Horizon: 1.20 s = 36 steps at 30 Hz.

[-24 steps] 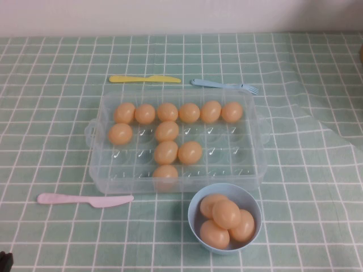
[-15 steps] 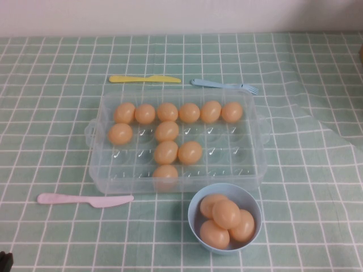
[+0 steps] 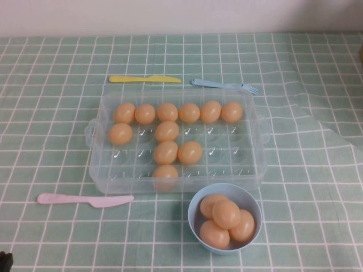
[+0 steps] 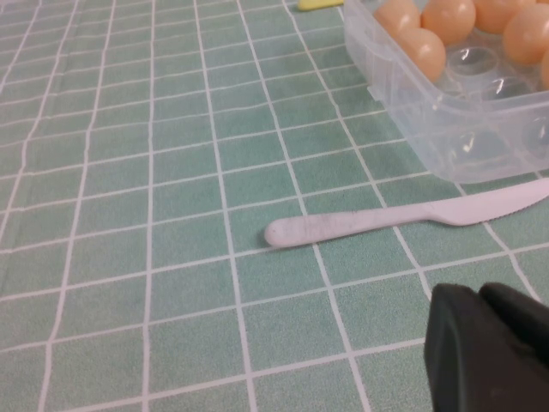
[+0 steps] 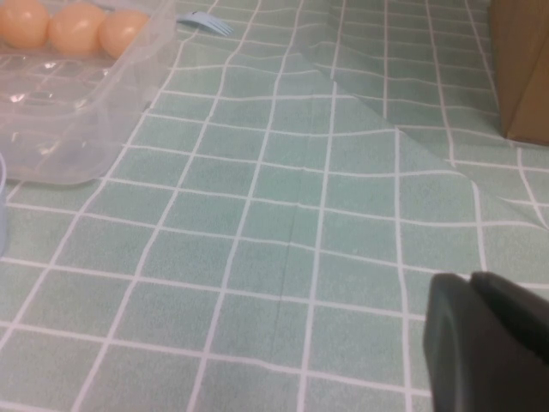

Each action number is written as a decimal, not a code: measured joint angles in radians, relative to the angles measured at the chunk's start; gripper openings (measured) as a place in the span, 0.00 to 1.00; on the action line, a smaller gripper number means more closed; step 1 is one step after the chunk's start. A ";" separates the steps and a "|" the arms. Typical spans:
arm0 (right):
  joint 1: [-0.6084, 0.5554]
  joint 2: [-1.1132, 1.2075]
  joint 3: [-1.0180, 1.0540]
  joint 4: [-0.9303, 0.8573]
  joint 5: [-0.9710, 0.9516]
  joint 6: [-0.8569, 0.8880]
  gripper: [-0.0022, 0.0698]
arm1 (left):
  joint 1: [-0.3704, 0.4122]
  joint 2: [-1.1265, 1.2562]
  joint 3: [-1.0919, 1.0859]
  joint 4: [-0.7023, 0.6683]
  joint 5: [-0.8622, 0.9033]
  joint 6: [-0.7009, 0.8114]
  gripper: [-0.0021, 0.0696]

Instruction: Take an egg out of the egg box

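Parked at the near edge of the green checked worktop (image 3: 51,141): left gripper (image 4: 489,348) just showing as a dark lump over bare cloth, near the pink plastic knife (image 3: 85,199), jaws pressed together by the look of it. Right gripper (image 5: 485,339) hanging over the cloth well off to the right of everything, jaws looking clenched too, gripping nothing.

Sitting nearest, a light-blue bowl (image 3: 195,224) piled with four peach-orange eggs, right up against the front wall of the egg box (image 3: 249,164). Lying to the left of the bowl, that pink knife, just in front of the box's front-left corner.

Resting in the middle of the worktop, the clear egg box, holding eleven eggs: the closest egg (image 3: 165,173) sitting alone in the front row, two in the row behind it, two more behind those, then six filling the back row. Right half of the box mostly showing bare cups.

Lying beyond the box, a yellow plastic knife (image 3: 144,79) to the left and a blue plastic fork (image 3: 224,85) to the right, both near the back wall.
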 joint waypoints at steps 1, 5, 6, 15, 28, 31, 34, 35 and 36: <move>0.000 0.000 0.000 0.000 0.000 0.000 0.01 | 0.000 0.000 0.000 0.000 0.000 0.000 0.02; 0.000 0.000 0.000 0.000 0.000 0.000 0.01 | 0.000 0.000 0.000 0.000 0.000 0.000 0.02; 0.000 0.000 0.000 0.000 0.000 0.000 0.01 | 0.000 0.000 0.000 0.000 0.000 0.000 0.02; 0.000 0.000 0.000 0.000 0.000 0.000 0.01 | 0.000 0.000 0.000 -0.060 -0.035 0.000 0.02; 0.000 0.000 0.000 0.000 0.000 0.000 0.01 | 0.000 0.000 0.000 -0.535 -0.293 -0.002 0.02; 0.000 0.000 0.000 0.000 0.000 0.000 0.01 | 0.000 0.000 0.000 -0.541 -0.301 -0.002 0.02; 0.000 0.000 0.000 0.000 0.000 0.000 0.01 | 0.000 0.000 0.000 -0.554 -0.315 -0.003 0.02; 0.000 0.000 0.000 0.000 0.000 0.000 0.01 | 0.000 0.000 -0.002 -0.557 -0.315 -0.003 0.02; 0.000 0.000 0.000 0.000 0.000 0.000 0.01 | 0.000 0.010 -0.016 -0.560 -0.303 -0.003 0.02</move>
